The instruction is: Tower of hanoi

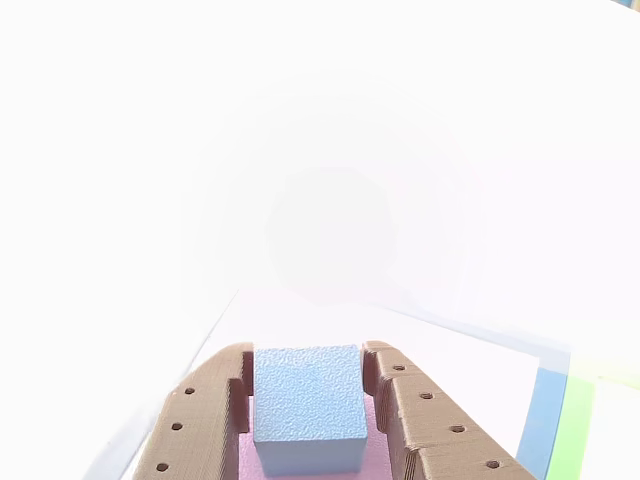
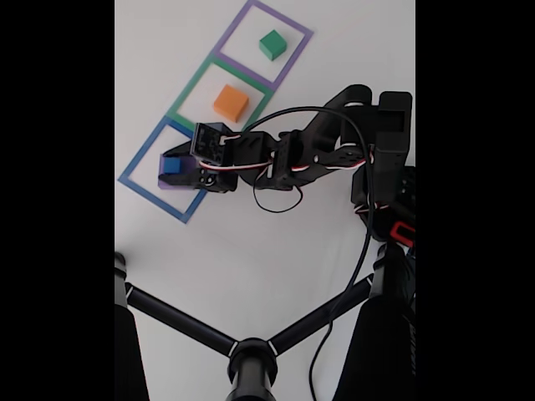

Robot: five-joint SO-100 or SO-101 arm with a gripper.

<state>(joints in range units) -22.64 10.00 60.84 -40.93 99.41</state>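
Blue cube (image 1: 306,403) sits right between the hand's (image 1: 310,375) two brown fingers (image 1: 205,420) in the other view, with both inner faces up against its sides, so I'd say the hand is closed onto it. Under the cube there's a pink or purple surface (image 1: 372,445), which looks like a bigger block it's resting on. In the fixed view, the blue cube (image 2: 172,165) sits on that purple block (image 2: 180,179), inside the blue-outlined square (image 2: 134,167) on the white worktop (image 2: 234,251).

Beyond the hand, up the row, there's an orange cube (image 2: 231,103) in the green square and a green cube (image 2: 272,44) in the purple square, both well apart from it.

My read: it's either just grabbing the blue cube or just setting it down. Can't tell which. If grabbing, next is a straight lift without dragging the purple one.
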